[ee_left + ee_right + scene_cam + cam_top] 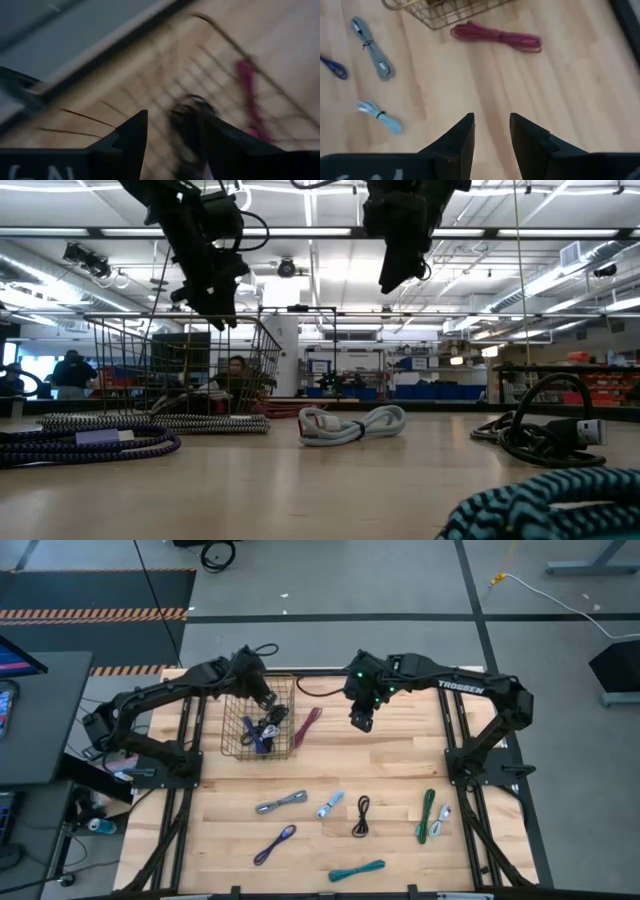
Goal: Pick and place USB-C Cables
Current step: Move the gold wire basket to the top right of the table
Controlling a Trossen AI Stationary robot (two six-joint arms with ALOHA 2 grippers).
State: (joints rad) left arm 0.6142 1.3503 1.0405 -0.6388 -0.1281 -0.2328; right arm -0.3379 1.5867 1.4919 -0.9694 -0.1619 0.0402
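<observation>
USB-C cables (262,730), braided purple and black coils, lie in the wire mesh basket (232,728) beneath the empty, parted left gripper (264,697); the right gripper (361,721) hangs released.

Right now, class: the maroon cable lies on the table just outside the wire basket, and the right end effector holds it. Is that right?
Not quite. The maroon cable does lie just outside the wire basket, but the right end effector holds nothing; its fingers are apart and empty above bare table, as the right wrist view shows.

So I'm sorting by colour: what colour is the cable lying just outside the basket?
Maroon, clearest in the right wrist view.
</observation>
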